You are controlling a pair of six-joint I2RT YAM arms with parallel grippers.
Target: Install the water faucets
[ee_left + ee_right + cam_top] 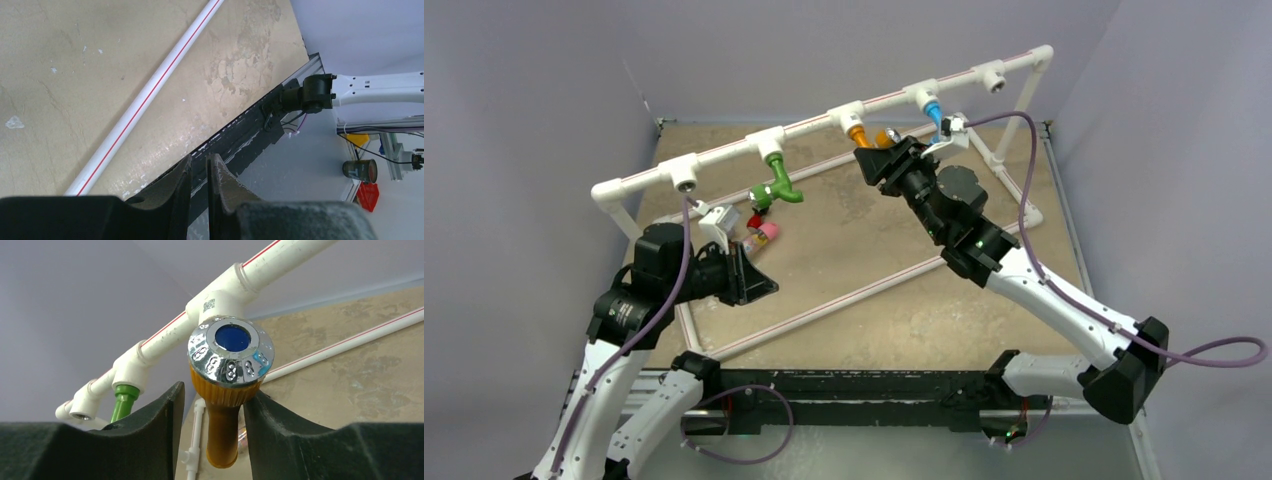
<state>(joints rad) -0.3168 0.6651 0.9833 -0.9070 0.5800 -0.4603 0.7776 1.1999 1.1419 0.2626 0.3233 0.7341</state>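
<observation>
Well, left end effector [199, 162] hangs well above the table [844, 250], nearly clenched on nothing, probably parked clear of the work. Green faucet [776, 182] already sits in its tee on the pipe rail [729, 158]. Right end effector [214, 392] brackets the orange faucet [222, 415] under the next tee, one finger touching, the other just off, so released, likely lining up to twist it tight; blue faucet [934, 110] hangs further right.
</observation>
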